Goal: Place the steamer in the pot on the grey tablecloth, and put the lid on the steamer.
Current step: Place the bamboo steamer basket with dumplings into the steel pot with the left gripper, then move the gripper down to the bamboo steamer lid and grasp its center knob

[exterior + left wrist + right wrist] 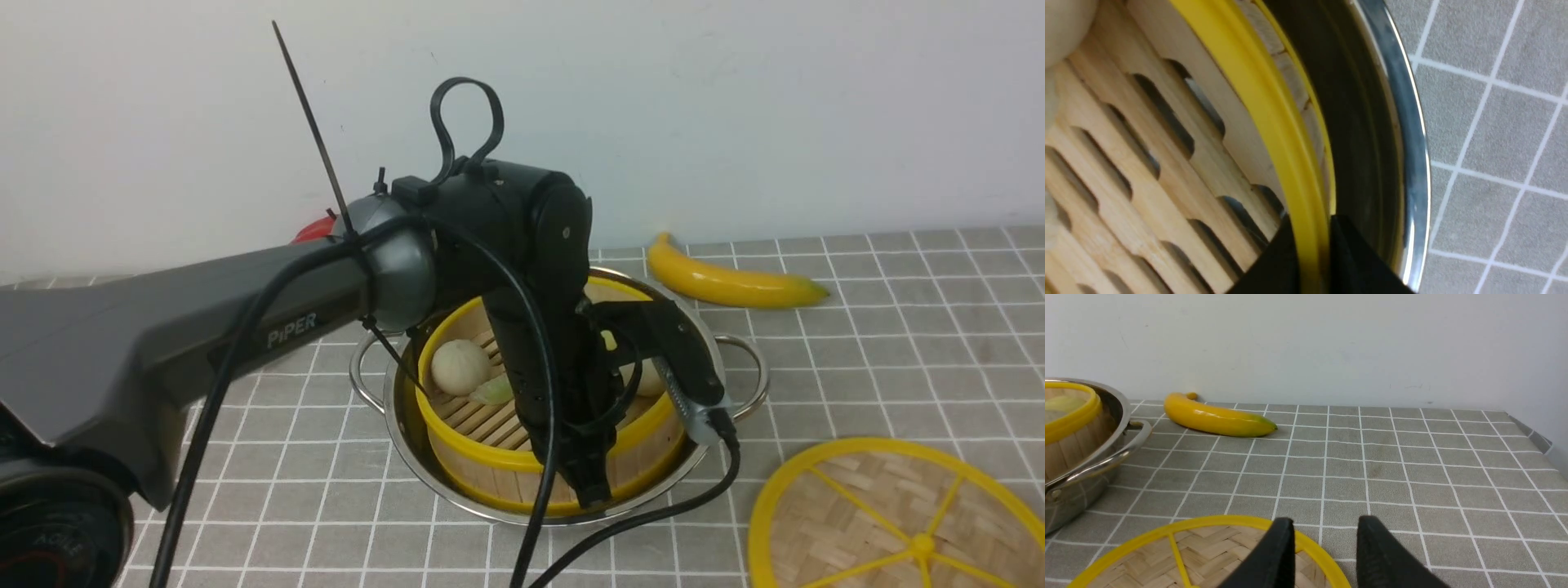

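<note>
The steamer (490, 461), a bamboo basket with a yellow rim and toy buns (460, 366) inside, sits in the shiny steel pot (397, 425) on the grey tablecloth (898, 327). My left gripper (592, 488) reaches down over the steamer's near side. In the left wrist view its black fingers straddle the yellow rim of the steamer (1274, 122), one inside and one between basket and pot (1412, 163), pressed against it. The lid (882, 523) lies flat on the cloth at the front right. My right gripper (1325, 531) hovers part open short of the far edge of the lid (1216, 555), holding nothing.
A yellow banana (727, 282) lies on the cloth behind the pot, to its right, near the wall. A red object (314, 230) peeks out behind the left arm. The pot's looped handle (1106, 461) juts toward the lid side. The table's right edge (1535, 441) shows in the right wrist view.
</note>
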Robot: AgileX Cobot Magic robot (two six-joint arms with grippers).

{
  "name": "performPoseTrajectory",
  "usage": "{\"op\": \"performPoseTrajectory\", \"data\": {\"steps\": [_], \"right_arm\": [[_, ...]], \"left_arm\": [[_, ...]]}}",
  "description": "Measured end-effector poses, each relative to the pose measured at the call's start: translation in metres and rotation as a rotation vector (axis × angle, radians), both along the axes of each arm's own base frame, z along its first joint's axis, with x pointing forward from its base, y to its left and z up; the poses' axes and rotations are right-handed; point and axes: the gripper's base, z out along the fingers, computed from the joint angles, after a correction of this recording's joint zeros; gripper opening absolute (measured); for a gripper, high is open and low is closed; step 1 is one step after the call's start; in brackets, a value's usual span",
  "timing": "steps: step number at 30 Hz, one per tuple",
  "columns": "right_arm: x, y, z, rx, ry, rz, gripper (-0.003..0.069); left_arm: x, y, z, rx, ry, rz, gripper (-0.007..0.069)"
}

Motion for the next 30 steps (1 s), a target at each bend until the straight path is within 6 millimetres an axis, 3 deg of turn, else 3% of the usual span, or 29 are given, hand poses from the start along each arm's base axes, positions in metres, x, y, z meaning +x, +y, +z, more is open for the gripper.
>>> {"op": "performPoseTrajectory", "data": {"steps": [2, 4, 7, 10, 13, 16, 20, 21, 23, 25, 26, 27, 28, 29, 30], "right_arm": [[0.000, 0.000, 0.000, 0.000, 0.000, 0.000, 0.0240], [0.000, 0.000, 0.000, 0.000, 0.000, 0.000, 0.0240], [0.000, 0.000, 0.000, 0.000, 0.000, 0.000, 0.0240], [0.000, 0.000, 0.000, 0.000, 0.000, 0.000, 0.0240], [0.000, 0.000, 0.000, 0.000, 0.000, 0.000, 0.0240], [0.000, 0.000, 0.000, 0.000, 0.000, 0.000, 0.0240], [0.000, 0.000, 0.000, 0.000, 0.000, 0.000, 0.0240], [0.000, 0.000, 0.000, 0.000, 0.000, 0.000, 0.0240], [0.000, 0.000, 0.000, 0.000, 0.000, 0.000, 0.0240], [0.000, 0.000, 0.000, 0.000, 0.000, 0.000, 0.0240], [0.000, 0.000, 0.000, 0.000, 0.000, 0.000, 0.0240], [0.000, 0.000, 0.000, 0.000, 0.000, 0.000, 0.0240], [0.000, 0.000, 0.000, 0.000, 0.000, 0.000, 0.0240], [0.000, 0.000, 0.000, 0.000, 0.000, 0.000, 0.0240], [0.000, 0.000, 0.000, 0.000, 0.000, 0.000, 0.0240]], "left_arm": [[0.000, 0.000, 0.000, 0.003, 0.003, 0.000, 0.0135], [0.000, 0.000, 0.001, 0.003, 0.003, 0.001, 0.0260], [0.000, 0.000, 0.002, -0.002, 0.001, 0.003, 0.0342], [0.001, -0.001, 0.003, -0.006, -0.001, 0.010, 0.0484], [0.004, -0.003, 0.011, -0.019, -0.010, 0.041, 0.0536], [0.007, -0.005, 0.023, -0.022, -0.023, 0.064, 0.0549], [0.023, -0.009, 0.066, -0.075, -0.153, 0.170, 0.0542], [0.024, -0.009, 0.068, -0.075, -0.160, 0.176, 0.0538], [0.029, -0.002, 0.097, -0.111, -0.240, 0.255, 0.0510], [0.029, 0.003, 0.111, -0.128, -0.275, 0.286, 0.0495], [0.030, 0.012, 0.130, -0.147, -0.325, 0.332, 0.0467], [0.030, 0.014, 0.132, -0.146, -0.334, 0.338, 0.0459], [0.029, 0.026, 0.153, -0.165, -0.391, 0.397, 0.0420], [0.029, 0.028, 0.155, -0.167, -0.398, 0.404, 0.0415], [0.026, 0.037, 0.171, -0.181, -0.438, 0.456, 0.0381]]}}
